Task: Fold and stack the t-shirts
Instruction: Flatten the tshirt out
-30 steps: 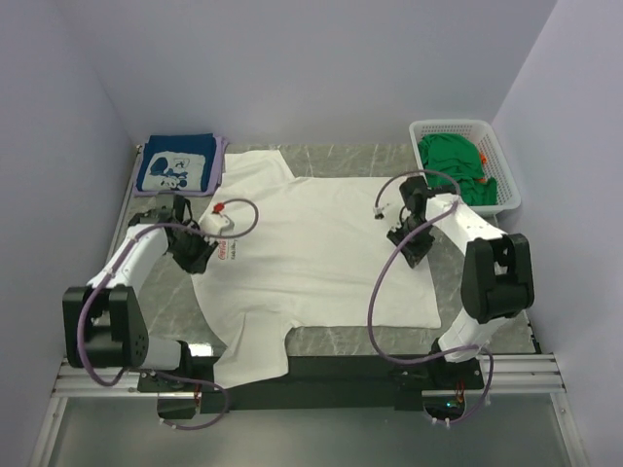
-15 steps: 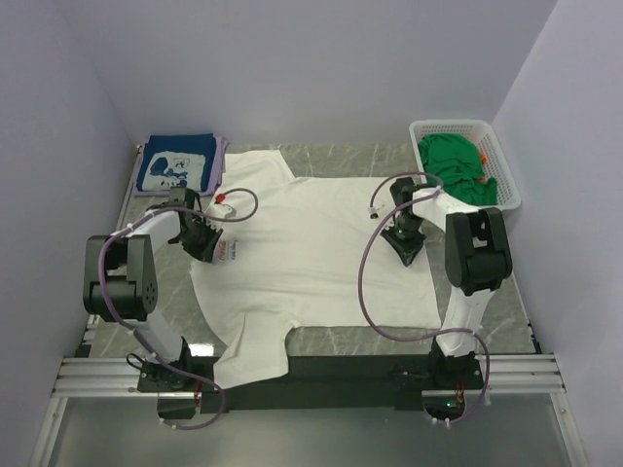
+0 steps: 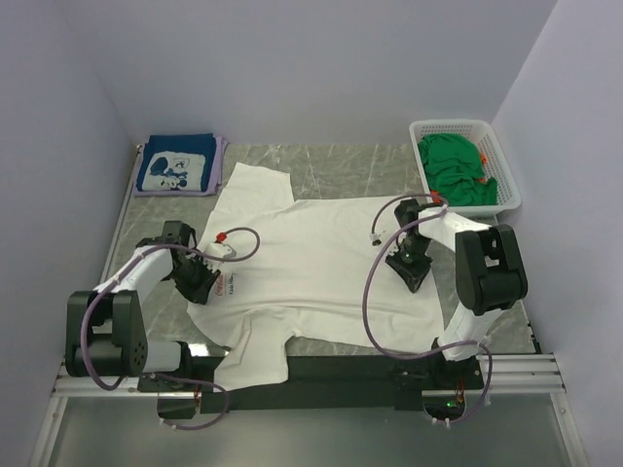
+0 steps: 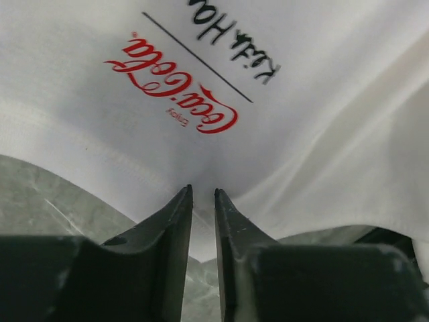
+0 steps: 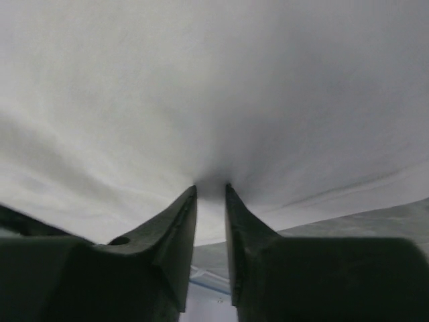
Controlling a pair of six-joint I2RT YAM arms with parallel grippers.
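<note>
Jaws of left gripper [image 4: 202,194] press on white t-shirt [image 3: 311,255] beside red lettering [image 4: 171,84]; right gripper [image 5: 210,189] presses on its opposite side.

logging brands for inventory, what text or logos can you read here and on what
"Coca-Cola": red script, upside down in the left wrist view, on the large white cloth t-shirt.
"Keith Ha": black handwriting, same shirt, cut off at the frame edge.
Small red word by the logo: "Enjoy".
Folded navy t-shirt: white cartoon print, nothing legible.
</note>
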